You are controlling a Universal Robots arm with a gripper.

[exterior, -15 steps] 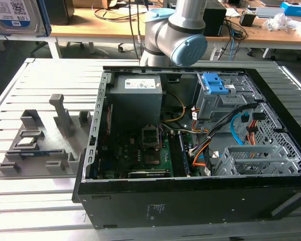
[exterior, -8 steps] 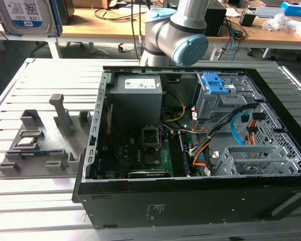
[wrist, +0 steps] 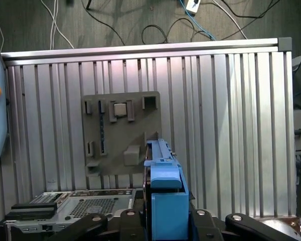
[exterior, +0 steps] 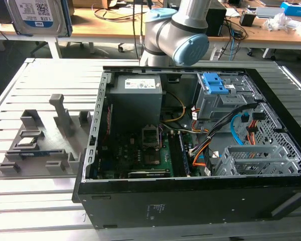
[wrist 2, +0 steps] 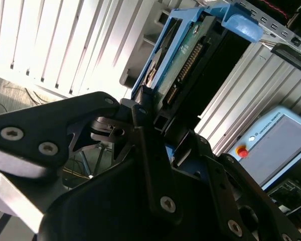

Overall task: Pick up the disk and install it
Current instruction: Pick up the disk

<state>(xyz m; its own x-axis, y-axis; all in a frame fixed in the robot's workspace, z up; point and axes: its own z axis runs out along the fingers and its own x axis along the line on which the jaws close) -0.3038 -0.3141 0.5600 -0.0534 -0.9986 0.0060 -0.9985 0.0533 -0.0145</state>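
Gripper [wrist 2: 149,116] was clamped shut on 1 short end of the disk [wrist 2: 185,60]. The drive therefore stuck straight out past the fingertips. In the second wrist view it appeared edge-on, with its green board and connector showing between the 2 blue rails. Holding it by that end probably kept the far end free to lead into a bay.

The slatted table [exterior: 45,75] carried everything else. The case [exterior: 190,206] lay on it with the side panel off and the interior facing up, which opened the blue-fronted cage [exterior: 215,95] to a reach from above. Just beside the case, toward the exterior view's left, sat the grey tray [exterior: 40,150]. Its moulded slots looked meant to stand parts at fixed spots.

In the exterior view the disk [exterior: 37,15] hung at the upper left with its label toward the camera. It was well above the tray and well apart from the cage, and touched nothing but the gripper. In the first wrist view the disk [wrist: 165,196] pointed down at the table just beside the tray [wrist: 120,135], near the edge that faced the case. By my reading it was picked up and not yet installed.
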